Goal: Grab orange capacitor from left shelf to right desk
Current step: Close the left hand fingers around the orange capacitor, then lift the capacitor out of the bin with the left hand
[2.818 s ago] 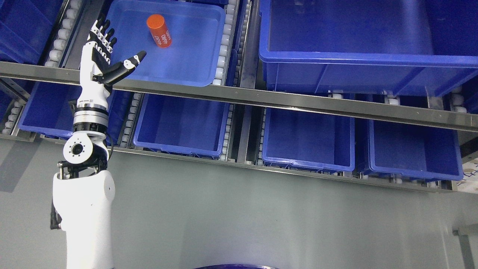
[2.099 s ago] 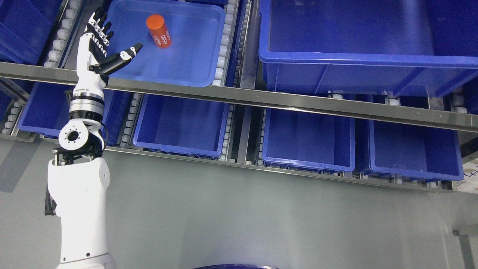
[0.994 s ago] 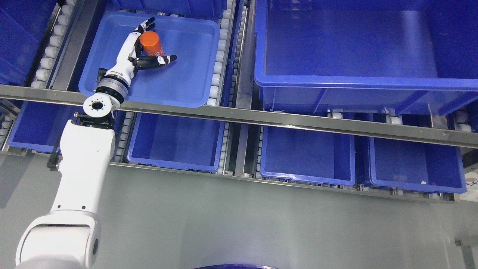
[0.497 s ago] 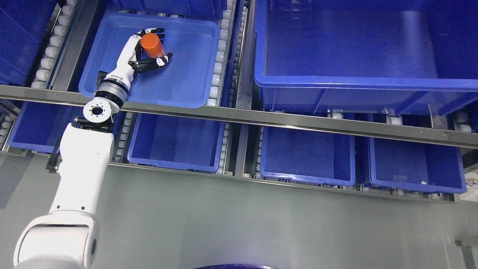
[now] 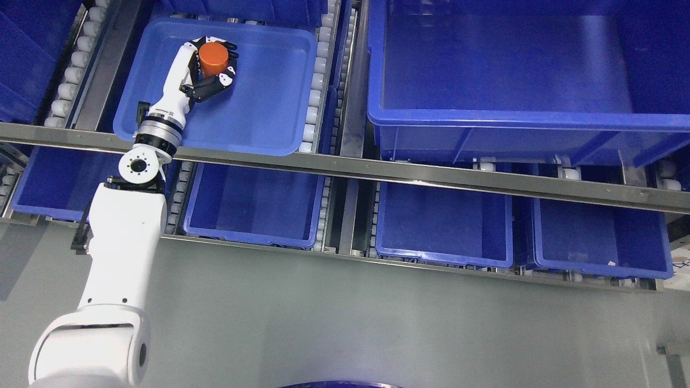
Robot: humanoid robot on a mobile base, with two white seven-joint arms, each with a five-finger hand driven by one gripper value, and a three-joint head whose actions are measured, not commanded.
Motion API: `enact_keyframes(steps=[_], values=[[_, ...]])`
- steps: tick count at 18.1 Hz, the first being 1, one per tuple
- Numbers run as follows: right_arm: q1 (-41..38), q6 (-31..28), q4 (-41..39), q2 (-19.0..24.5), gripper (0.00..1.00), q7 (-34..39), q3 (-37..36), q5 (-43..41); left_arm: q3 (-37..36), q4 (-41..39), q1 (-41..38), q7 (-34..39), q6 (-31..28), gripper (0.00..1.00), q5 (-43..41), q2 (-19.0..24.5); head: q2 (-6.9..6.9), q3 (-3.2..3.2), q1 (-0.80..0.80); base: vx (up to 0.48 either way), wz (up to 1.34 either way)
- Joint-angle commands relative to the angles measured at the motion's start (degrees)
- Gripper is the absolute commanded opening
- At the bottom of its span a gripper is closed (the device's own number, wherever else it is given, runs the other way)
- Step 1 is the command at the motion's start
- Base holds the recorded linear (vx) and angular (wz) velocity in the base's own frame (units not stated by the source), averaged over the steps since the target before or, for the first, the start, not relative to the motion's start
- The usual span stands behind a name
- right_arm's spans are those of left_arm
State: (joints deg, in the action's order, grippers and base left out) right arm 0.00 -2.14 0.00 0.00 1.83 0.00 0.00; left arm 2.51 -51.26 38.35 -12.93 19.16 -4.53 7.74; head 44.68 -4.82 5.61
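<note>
The orange capacitor (image 5: 212, 58) is a small orange cylinder inside the shallow blue tray (image 5: 269, 108) on the upper shelf at the left. My left hand (image 5: 213, 67) reaches into the tray from the lower left and its fingers are curled around the capacitor, thumb below it and fingers over its far side. The capacitor stands end-on to the camera, its lower part hidden by the fingers. The right arm is out of view.
A large deep blue bin (image 5: 528, 129) fills the upper shelf to the right. Several smaller blue bins (image 5: 442, 226) sit on the lower shelf. A metal shelf rail (image 5: 431, 180) crosses in front of the tray. Grey floor lies below.
My left hand reached from outside the tray's left edge into it and closed its fingers around the capacitor, which has gone from standing upright to slightly tipped. The camera view also shifted.
</note>
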Motion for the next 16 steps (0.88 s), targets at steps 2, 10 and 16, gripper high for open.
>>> enact_keyframes(steps=[2, 10, 16], values=[[-0.79, 0.03, -1.93, -1.00, 1.00, 0.02, -0.61, 0.00, 4.69, 0.37, 0.50, -0.07, 2.10, 0.00, 0.22, -3.08, 0.00, 0.00, 0.00, 0.000, 0.00], [-0.79, 0.03, -1.93, -1.00, 1.00, 0.02, -0.61, 0.00, 4.44, -23.87, -5.02, -3.59, 11.76, 0.01, 12.61, -6.74, 0.00, 0.00, 0.00, 0.000, 0.00], [-0.79, 0.03, -1.93, -1.00, 1.00, 0.02, -0.61, 0.00, 3.38, -35.22, -12.77, -3.33, 15.03, 0.02, 13.76, -6.74, 0.00, 0.00, 0.00, -0.028, -0.01]])
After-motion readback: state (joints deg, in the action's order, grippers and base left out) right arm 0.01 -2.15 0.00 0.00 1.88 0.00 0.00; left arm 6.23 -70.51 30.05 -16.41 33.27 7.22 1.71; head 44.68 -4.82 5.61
